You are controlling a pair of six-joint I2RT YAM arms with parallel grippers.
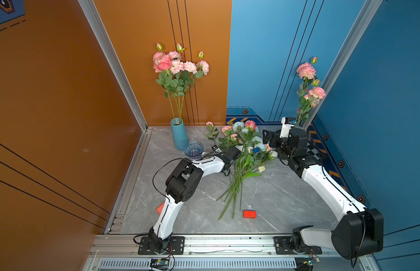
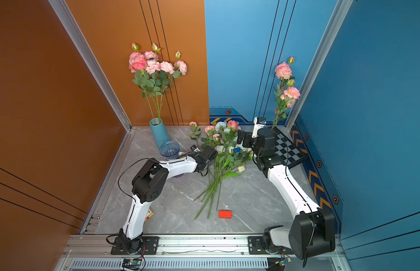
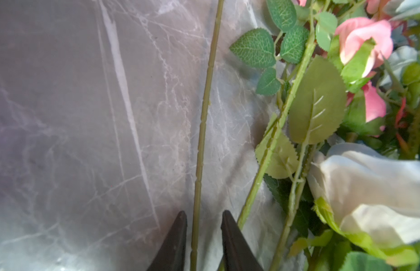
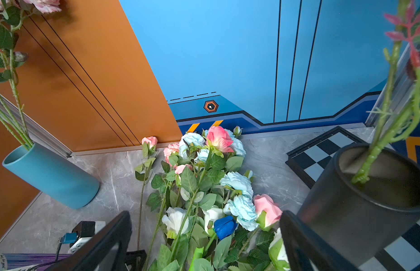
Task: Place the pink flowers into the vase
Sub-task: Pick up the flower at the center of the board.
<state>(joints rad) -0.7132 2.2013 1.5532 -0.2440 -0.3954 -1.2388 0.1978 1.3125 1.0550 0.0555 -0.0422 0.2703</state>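
Note:
The blue vase (image 1: 179, 136) stands at the back near the orange wall and holds several pink flowers (image 1: 178, 63). A single pink bud (image 1: 209, 123) lies beside a mixed pile (image 1: 244, 150) of pink, pale blue and white flowers. Its thin bare stem (image 3: 202, 131) runs between the jaws of my left gripper (image 3: 204, 212), low over the table. The jaws stand narrowly apart, with a gap on each side of the stem. My right gripper (image 4: 205, 213) hovers wide open over the pile's heads, holding nothing. A pink rose (image 4: 219, 138) tops the pile.
A clear plastic cup (image 1: 193, 150) stands just in front of the vase, close to my left arm. A black pot (image 4: 368, 199) with more pink flowers (image 1: 307, 89) sits on a chessboard (image 2: 288, 150) by my right gripper. A red block (image 1: 249, 214) lies near the stem ends.

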